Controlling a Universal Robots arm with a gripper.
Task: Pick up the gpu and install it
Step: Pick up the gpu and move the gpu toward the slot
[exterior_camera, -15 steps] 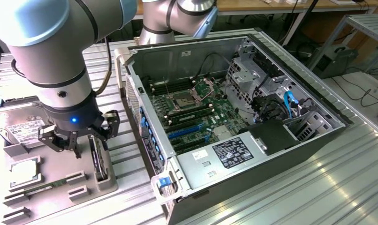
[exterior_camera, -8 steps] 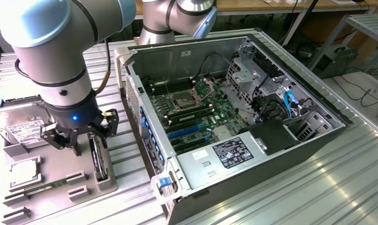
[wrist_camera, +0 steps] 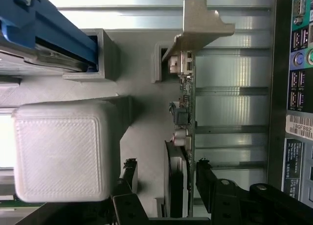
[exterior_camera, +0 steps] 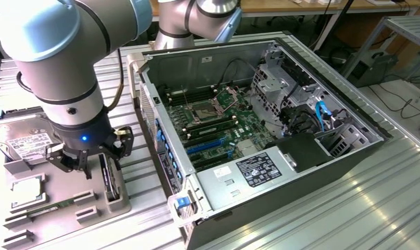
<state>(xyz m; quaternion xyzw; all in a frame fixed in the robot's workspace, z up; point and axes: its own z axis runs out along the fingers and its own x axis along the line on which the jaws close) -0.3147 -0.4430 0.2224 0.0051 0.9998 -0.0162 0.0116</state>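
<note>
The pick-up step is in hand. The black two-fingered gripper (exterior_camera: 99, 164) hangs low over the grey moulded parts tray (exterior_camera: 64, 219) at the exterior view's left, beside the open black computer case (exterior_camera: 335, 172) lying on the ribbed metal desk (exterior_camera: 349, 208). The gpu (wrist_camera: 188, 102), a thin green circuit card with a black round fan (wrist_camera: 175, 186) and a silver metal end bracket (wrist_camera: 200, 24), stands on edge in a slot of that tray.

The wrist view shows the fingers (wrist_camera: 203, 173) apart, one on each face of the card at its fan end, with a gap on both sides. Nothing is gripped yet, and the card sits fully in its slot. A silver boxy hard drive with a white label (exterior_camera: 22, 138) lies further left on the tray, untouched.

By my judgement the grasp calls for the fingers to meet the card squarely across the fan and the bare back face. The card also has to stay upright so it comes out of the slot without binding.
</note>
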